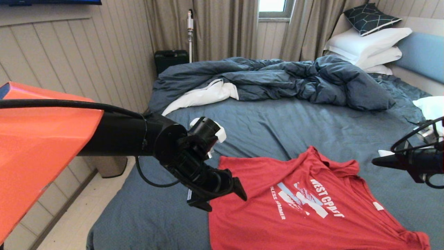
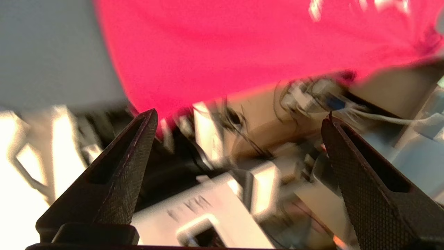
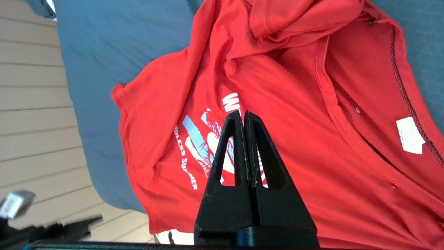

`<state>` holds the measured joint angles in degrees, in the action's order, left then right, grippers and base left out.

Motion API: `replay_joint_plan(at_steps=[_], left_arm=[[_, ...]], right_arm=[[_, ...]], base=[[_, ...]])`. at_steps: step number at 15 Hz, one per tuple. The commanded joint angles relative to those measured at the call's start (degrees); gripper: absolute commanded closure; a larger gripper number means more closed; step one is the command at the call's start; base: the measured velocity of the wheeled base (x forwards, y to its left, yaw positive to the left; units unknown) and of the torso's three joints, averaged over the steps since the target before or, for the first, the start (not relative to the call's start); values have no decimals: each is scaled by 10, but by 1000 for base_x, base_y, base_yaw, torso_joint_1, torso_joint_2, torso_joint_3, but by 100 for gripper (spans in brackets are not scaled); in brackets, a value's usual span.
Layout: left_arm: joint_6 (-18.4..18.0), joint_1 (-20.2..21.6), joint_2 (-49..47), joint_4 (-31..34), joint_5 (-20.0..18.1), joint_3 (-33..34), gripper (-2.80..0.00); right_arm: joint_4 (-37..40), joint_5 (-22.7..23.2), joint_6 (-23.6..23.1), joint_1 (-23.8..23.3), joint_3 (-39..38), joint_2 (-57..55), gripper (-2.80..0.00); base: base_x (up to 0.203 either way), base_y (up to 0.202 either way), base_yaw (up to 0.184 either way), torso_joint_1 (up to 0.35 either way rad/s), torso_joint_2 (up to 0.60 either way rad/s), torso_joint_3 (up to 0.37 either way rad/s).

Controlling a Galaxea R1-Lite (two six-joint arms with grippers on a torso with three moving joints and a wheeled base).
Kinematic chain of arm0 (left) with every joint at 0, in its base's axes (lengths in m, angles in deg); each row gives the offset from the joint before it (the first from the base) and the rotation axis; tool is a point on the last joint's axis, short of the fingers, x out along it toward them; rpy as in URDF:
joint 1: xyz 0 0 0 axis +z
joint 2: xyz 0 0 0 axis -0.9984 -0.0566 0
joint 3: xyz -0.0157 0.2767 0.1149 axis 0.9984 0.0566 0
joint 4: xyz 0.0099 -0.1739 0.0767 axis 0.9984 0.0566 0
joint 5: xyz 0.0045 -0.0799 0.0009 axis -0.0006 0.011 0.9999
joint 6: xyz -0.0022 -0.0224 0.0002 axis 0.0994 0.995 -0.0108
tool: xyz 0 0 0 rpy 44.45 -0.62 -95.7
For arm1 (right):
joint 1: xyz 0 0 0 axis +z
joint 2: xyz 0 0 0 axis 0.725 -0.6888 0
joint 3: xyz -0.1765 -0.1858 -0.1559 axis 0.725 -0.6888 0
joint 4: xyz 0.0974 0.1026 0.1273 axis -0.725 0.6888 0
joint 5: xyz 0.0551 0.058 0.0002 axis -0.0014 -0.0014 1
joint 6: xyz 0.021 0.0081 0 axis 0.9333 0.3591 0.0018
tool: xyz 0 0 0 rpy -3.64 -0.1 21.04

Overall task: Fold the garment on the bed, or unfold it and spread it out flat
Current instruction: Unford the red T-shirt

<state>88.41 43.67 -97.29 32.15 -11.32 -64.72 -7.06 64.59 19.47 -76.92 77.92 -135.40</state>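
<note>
Head view shows the garment lying rumpled, print up, on the bed at its near edge, the left hand released above its left hem and the right hand clenched empty beyond its collar side.

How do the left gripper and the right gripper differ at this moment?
The left gripper has its fingers wide apart, while the right gripper has its fingers pressed together. In the head view the left gripper hangs at the T-shirt's left edge; the right gripper shows near the picture's right edge, beyond the shirt's collar side. Both are black, and neither holds any cloth.
</note>
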Motion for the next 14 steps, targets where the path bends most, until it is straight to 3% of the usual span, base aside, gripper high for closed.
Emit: replay_joint_plan(at_steps=[1, 6, 10, 14], left_arm=[[8, -3, 5, 3, 38, 8, -280], [10, -13, -15, -15, 212, 54, -280], [40, -53, -11, -16, 222, 93, -280], [76, -103, 27, -42, 224, 177, -280]], right_arm=[[1, 3, 1, -4, 1, -2, 0], [1, 12, -3, -12, 8, -9, 0], [-5, 15, -5, -14, 8, -8, 0], [-5, 15, -6, -13, 6, -6, 0]], base=[[0, 0, 0, 0, 0, 0], [0, 0, 0, 0, 0, 0], [0, 0, 0, 0, 0, 0], [0, 0, 0, 0, 0, 0]])
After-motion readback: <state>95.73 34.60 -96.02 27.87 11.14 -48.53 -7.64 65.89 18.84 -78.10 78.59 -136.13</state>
